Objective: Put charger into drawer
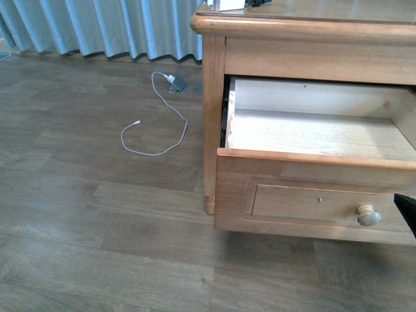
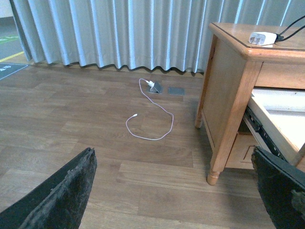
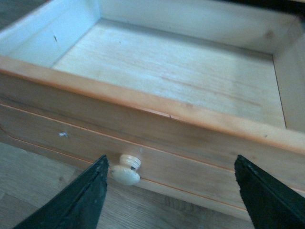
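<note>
The white charger (image 2: 262, 38) lies on top of the wooden nightstand (image 2: 228, 95), with its black cable (image 2: 291, 27) running off to the right. In the front view only its edge (image 1: 231, 5) shows at the top. The drawer (image 1: 312, 195) is pulled open, its pale wood interior empty and its round pale knob (image 1: 368, 216) on the front. My right gripper (image 3: 171, 191) is open just in front of the drawer front (image 3: 143, 133), with the knob (image 3: 126, 171) close to one finger. My left gripper (image 2: 174, 191) is open and empty above the floor, left of the nightstand.
A thin white cable (image 1: 156, 123) with a small white plug lies on the wood floor by a floor socket (image 1: 178, 85); it also shows in the left wrist view (image 2: 152, 119). Grey curtains (image 1: 104, 26) hang behind. The nightstand's leg (image 2: 214, 174) stands near my left gripper.
</note>
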`<state>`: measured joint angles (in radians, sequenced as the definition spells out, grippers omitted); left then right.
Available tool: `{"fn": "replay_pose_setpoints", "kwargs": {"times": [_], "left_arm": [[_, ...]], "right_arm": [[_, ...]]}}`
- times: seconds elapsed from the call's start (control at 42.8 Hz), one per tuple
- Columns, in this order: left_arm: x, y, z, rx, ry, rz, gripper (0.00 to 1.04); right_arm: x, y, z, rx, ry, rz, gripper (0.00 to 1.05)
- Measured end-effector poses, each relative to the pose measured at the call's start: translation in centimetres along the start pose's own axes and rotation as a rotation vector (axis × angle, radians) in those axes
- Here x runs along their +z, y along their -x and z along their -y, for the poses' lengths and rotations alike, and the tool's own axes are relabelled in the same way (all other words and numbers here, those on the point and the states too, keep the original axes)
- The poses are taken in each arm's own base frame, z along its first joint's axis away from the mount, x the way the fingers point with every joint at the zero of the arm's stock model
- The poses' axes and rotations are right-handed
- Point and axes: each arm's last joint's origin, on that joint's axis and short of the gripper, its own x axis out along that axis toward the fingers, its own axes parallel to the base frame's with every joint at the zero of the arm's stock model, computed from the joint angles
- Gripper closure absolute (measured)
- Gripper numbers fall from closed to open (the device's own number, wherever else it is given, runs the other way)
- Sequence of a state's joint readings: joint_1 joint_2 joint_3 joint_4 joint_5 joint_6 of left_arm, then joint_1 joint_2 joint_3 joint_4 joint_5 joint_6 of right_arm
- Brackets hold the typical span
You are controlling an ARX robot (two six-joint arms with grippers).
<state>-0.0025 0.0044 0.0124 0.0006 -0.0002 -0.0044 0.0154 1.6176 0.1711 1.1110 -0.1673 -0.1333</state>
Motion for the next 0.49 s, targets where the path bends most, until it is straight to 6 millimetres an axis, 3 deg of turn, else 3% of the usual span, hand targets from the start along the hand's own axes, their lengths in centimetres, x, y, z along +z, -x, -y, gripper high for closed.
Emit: {"fn": "replay_pose_setpoints", "kwargs": {"times": [0.093,0.327,0.491], "left_arm": [[0.0,0.0,0.0,0.0,0.0,0.0,0.06],[0.0,0.0,0.0,0.0,0.0,0.0,0.06],[0.0,0.0,0.0,0.0,0.0,0.0,0.06]], "right_arm": [[2.5,1.9,0.6,0.003,-0.006,0.053,0.06],[6.6,6.4,1.2,0.018,-0.012,0.171,0.08],[7.2,10.3,1.5,0.016,-0.018,0.229,0.08]]}}
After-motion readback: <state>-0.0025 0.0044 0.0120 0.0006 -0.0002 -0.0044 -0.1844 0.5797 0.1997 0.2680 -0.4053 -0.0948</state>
